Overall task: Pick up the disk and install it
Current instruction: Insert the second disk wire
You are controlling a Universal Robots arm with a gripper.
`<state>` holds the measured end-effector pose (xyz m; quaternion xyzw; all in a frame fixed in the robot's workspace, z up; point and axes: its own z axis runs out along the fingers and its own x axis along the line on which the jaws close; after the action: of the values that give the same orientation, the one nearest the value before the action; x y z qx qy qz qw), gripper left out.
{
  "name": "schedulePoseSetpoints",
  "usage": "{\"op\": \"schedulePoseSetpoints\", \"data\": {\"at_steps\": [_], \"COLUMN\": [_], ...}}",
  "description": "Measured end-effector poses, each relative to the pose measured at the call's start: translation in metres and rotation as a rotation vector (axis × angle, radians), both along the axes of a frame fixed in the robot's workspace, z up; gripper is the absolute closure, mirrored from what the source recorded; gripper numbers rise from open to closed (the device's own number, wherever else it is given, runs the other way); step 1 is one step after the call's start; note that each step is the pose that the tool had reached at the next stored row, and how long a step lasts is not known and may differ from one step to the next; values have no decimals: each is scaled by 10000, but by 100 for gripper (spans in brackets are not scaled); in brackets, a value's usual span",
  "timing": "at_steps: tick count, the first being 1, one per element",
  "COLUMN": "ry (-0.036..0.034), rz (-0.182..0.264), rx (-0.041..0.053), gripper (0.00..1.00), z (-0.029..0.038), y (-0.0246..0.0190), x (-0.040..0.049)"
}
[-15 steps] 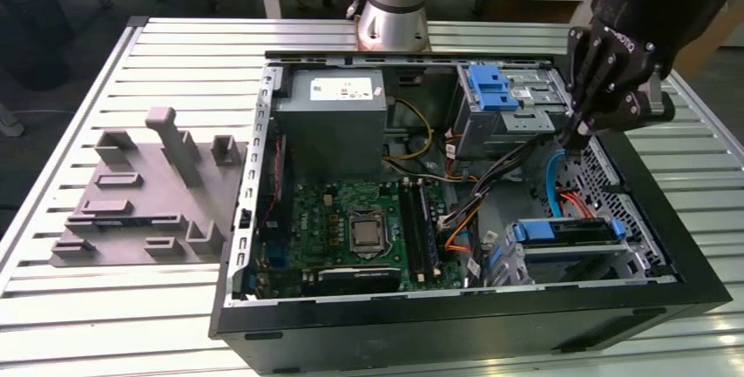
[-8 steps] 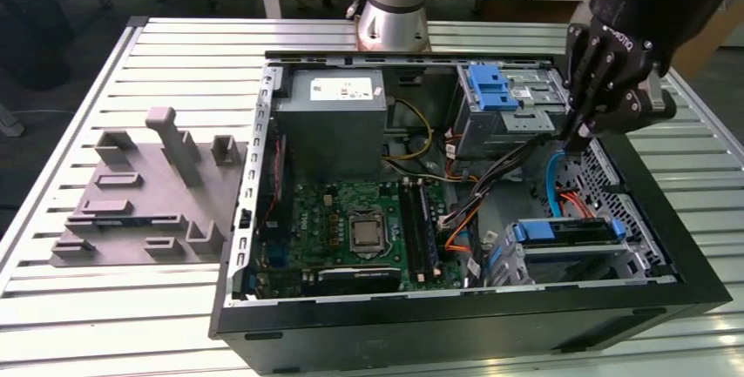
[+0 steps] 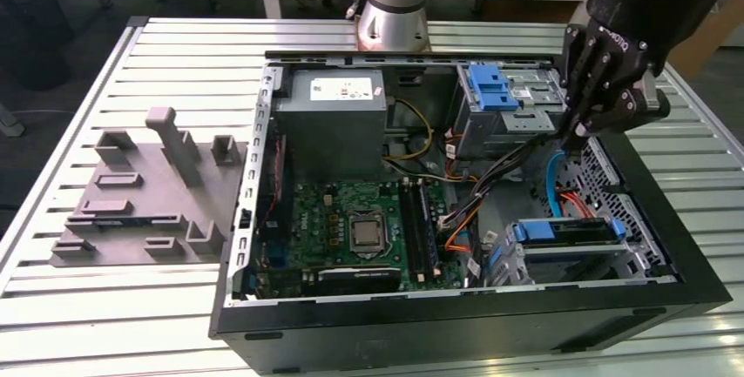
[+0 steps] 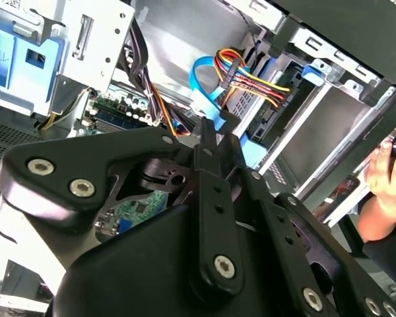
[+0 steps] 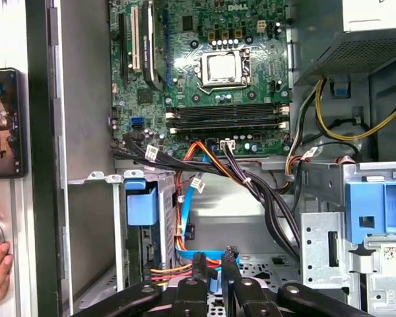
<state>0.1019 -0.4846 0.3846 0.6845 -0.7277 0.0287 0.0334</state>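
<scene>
Arm reaching down from above; gripper [image 5: 211,264] pointing downward, jaws nearly together, holding nothing.

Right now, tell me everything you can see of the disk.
The disk sits in a metal cage at the case's corner, on the exterior view's right. Its blue plastic carrier shows on top, with a dark grey body beneath. In the first wrist view it stands on edge in the cage, and a blue cable and coloured wires run towards it. The gripper hangs apart from it.
</scene>
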Motion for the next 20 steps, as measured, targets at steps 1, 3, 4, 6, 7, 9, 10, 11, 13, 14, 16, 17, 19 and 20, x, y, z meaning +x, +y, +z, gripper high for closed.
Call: {"op": "schedulePoseSetpoints", "data": {"at_steps": [1,3,4,6,7,9,10,11,13,14,16,17,19,20], "ry": [3,4,4,4,4,4,4,4,4,4,4,4,4,4], "rz": [-1,-2,0,1,1,1,0,1,0,0,0,0,0,0], "rx": [1,-29,-58,-120,-151,-217,-254,-295,-378,-423,-490,-508,-519,-520], "gripper": [76,76,76,76,76,76,76,76,76,76,78,84,84,89], "z": [-11,-37,-53,-87,-104,-134,-148,-161,-186,-192,-198,-200,-200,-201], "y": [4,9,11,15,16,19,20,22,27,29,31,32,31,32], "x": [1,1,2,2,3,2,2,2,2,2,2,3,2,2]}}
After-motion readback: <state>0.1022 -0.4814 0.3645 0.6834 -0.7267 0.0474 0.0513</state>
